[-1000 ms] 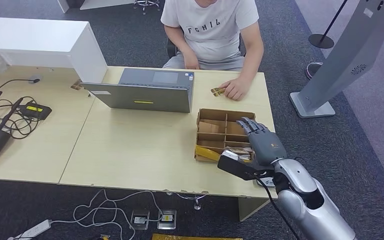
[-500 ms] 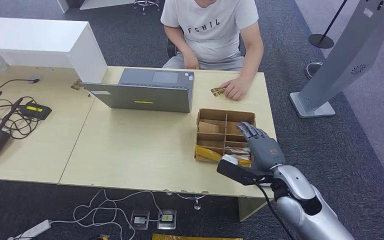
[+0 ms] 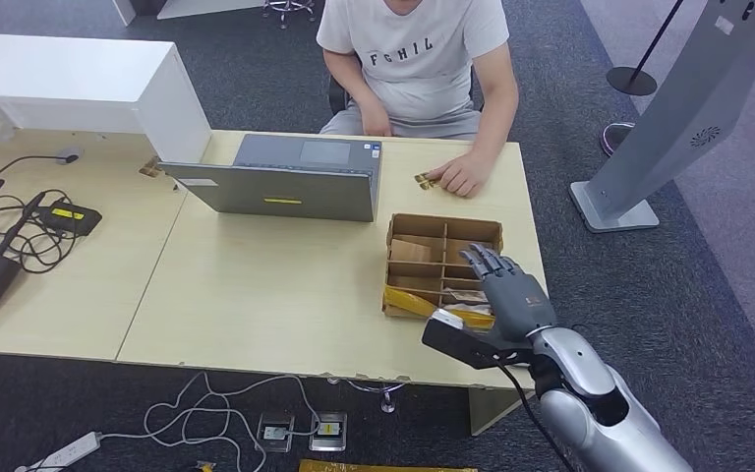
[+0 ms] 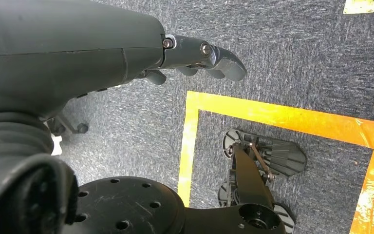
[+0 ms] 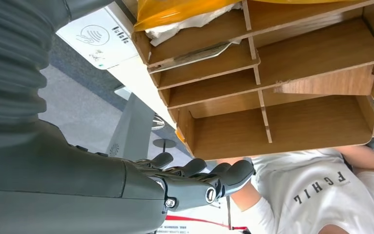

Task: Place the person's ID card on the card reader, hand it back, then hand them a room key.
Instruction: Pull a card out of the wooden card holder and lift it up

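Observation:
A person [image 3: 418,59] sits at the far side of the desk and holds a small card [image 3: 426,180] flat on the desktop under one hand [image 3: 462,175]. My right hand [image 3: 511,290] hovers over the near right part of a wooden divider box [image 3: 442,228], with its fingers stretched out, apart and holding nothing. The right wrist view looks into the box's compartments [image 5: 292,122]; one holds a flat card [image 5: 199,52]. Beside the box lies the white card reader [image 5: 97,36]. My left hand [image 4: 195,56] hangs over the carpet with nothing in it.
An open grey laptop [image 3: 285,177] stands left of the box. A yellow bag [image 3: 408,302] lies in the box's near row. Cables and black devices [image 3: 20,241] cover the desk's left end. A grey kiosk stand [image 3: 668,118] rises to the right of the desk.
My right hand has drawn back a little toward the desk's near edge, over the box. The person's hand with the card has stayed put.

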Robot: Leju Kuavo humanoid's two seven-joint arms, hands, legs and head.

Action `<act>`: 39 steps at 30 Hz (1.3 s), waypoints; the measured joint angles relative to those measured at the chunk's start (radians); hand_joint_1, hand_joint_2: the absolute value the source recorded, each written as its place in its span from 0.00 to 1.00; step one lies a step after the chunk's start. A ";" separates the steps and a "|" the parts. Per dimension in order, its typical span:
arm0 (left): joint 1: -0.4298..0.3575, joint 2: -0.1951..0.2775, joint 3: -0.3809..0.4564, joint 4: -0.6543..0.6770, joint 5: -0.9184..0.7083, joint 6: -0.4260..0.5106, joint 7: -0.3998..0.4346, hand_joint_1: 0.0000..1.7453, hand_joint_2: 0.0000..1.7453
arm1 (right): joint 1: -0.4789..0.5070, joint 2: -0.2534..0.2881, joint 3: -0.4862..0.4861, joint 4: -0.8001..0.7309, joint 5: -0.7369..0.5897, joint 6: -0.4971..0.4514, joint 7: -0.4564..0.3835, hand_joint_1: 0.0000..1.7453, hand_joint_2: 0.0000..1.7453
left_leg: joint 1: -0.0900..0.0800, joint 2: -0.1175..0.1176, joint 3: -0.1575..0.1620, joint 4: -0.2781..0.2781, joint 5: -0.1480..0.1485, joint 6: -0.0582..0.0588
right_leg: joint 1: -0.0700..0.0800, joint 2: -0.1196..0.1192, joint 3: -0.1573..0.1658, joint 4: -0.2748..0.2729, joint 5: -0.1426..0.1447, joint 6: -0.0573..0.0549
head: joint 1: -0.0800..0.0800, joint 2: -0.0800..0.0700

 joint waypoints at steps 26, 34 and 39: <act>0.000 0.000 0.000 0.000 -0.010 0.002 0.001 0.00 0.00 | -0.052 0.063 0.021 0.116 0.057 -0.094 -0.023 0.00 1.00 | 0.000 0.000 0.000 0.000 0.000 0.000 | 0.000 0.000 0.000 0.000 0.000 0.000 | 0.000 0.000; 0.000 0.000 0.000 0.000 -0.010 0.009 0.002 0.00 0.00 | -0.052 0.066 0.021 0.125 0.066 -0.078 -0.016 0.00 1.00 | 0.000 0.000 0.000 0.000 0.000 0.000 | 0.000 0.000 0.000 0.000 0.000 0.000 | 0.000 0.000; 0.000 0.000 0.000 0.000 -0.010 0.010 0.002 0.00 0.00 | -0.052 0.066 0.021 0.125 0.068 -0.075 -0.016 0.00 1.00 | 0.000 0.000 0.000 0.000 0.000 0.000 | 0.000 0.000 0.000 0.000 0.000 0.000 | 0.000 0.000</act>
